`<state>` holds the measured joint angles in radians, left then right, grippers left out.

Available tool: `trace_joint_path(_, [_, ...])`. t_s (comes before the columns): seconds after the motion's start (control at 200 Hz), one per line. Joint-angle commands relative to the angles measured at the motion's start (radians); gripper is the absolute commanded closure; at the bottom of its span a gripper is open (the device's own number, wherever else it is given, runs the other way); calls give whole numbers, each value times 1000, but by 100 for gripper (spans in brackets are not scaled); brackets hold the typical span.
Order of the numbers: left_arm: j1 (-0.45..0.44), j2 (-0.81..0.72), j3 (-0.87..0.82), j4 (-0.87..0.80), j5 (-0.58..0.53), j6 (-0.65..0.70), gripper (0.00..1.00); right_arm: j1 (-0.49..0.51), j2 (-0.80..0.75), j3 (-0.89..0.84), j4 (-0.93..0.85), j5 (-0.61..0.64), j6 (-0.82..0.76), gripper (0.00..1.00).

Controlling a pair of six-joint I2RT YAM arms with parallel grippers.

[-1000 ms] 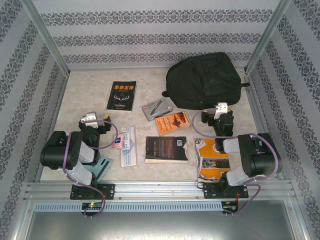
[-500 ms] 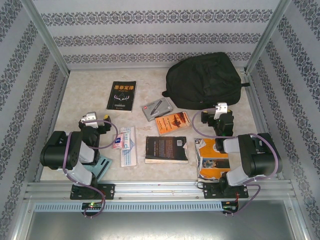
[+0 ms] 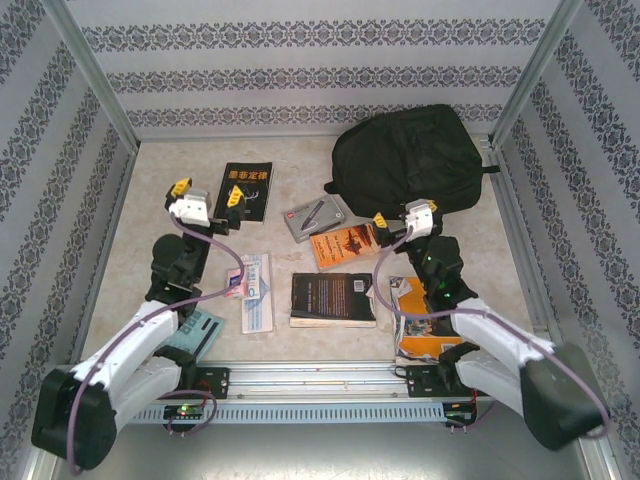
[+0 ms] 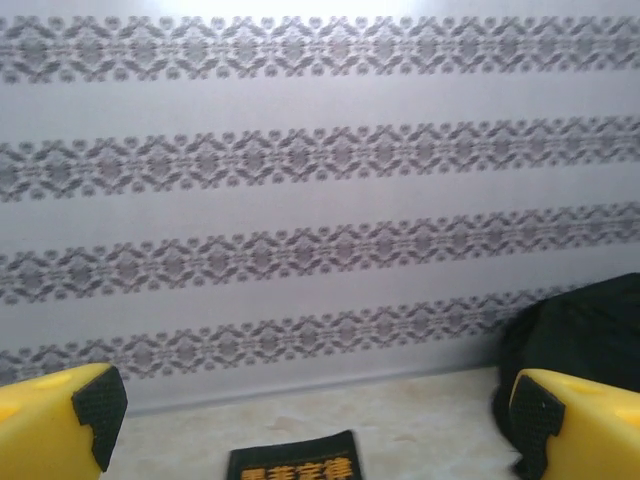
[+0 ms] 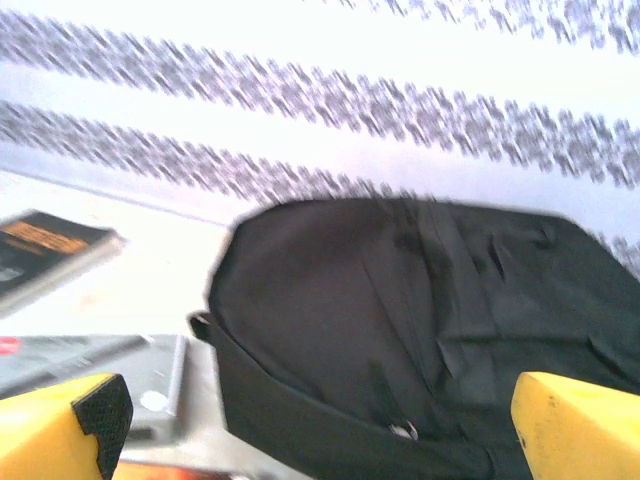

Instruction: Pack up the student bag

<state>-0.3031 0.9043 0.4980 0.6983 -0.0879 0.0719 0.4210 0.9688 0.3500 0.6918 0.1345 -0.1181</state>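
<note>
Right gripper point(image 3: 405, 214) wide open, empty, aimed at backpack point(image 3: 410, 160) just ahead, at far right of surface point(image 3: 170, 170). Backpack long axis roughly left-right. Left gripper point(image 3: 207, 192) wide open, empty, well apart from backpack. Right arm nearer.

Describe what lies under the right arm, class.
An orange and white book lies flat under the right arm. Its left part shows. The arm crosses over its right side and covers it, so the full cover cannot be seen.
</note>
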Motion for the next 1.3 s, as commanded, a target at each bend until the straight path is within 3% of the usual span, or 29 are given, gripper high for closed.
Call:
trace_joint_path(0.0, [-106, 8, 176, -489, 1, -43, 0, 120, -134, 123, -223, 88, -15, 2])
trace_joint_path(0.065, [-205, 97, 331, -718, -133, -82, 0, 199, -161, 213, -321, 248, 32, 2])
trace_joint_path(0.1, [-228, 155, 412, -834, -148, -113, 0, 225, -161, 271, -406, 298, 51, 2])
trace_joint_path(0.15, [-228, 233, 535, -976, -136, -199, 0, 243, -148, 356, -530, 324, 92, 2])
trace_joint_path(0.22, [-225, 319, 665, -1174, -249, -407, 0, 235, -135, 487, -776, 301, 259, 2])
trace_joint_path(0.265, [-208, 342, 661, -1127, -209, -381, 0, 203, -137, 539, -890, 241, 365, 2])
trace_joint_path(0.305, [-197, 340, 609, -1032, -156, -387, 0, 142, -140, 563, -928, 116, 438, 2])
trace_joint_path(0.385, [-184, 310, 492, -804, -111, -478, 0, -35, -128, 534, -863, -180, 615, 2])
trace_joint_path(0.45, [-175, 314, 477, -708, -58, -512, 0, -146, -100, 508, -817, -298, 740, 2])
trace_joint_path(0.585, [-172, 544, 756, -922, 93, -527, 0, -197, -54, 495, -853, -202, 775, 2])
trace_joint_path(0.764, [-174, 864, 1021, -1033, 261, -644, 0, -248, 181, 655, -1097, -231, 835, 2])
trace_joint_path(0.899, [-175, 1116, 1320, -1269, 233, -829, 0, -314, 268, 653, -1068, -289, 893, 2])
trace_joint_path(0.999, [-173, 1237, 1459, -1293, 360, -753, 0, -356, 323, 666, -1084, -290, 921, 2])
trace_joint_path(1.084, [-177, 1273, 1484, -1248, 400, -730, 0, -365, 375, 712, -1147, -230, 906, 2])
trace_joint_path(1.179, [-192, 1297, 1485, -1200, 391, -717, 0, -400, 409, 705, -1140, -205, 954, 3])
trace_joint_path(1.294, [-215, 1404, 1656, -1340, 346, -676, 0, -477, 472, 665, -1063, -330, 1055, 6])
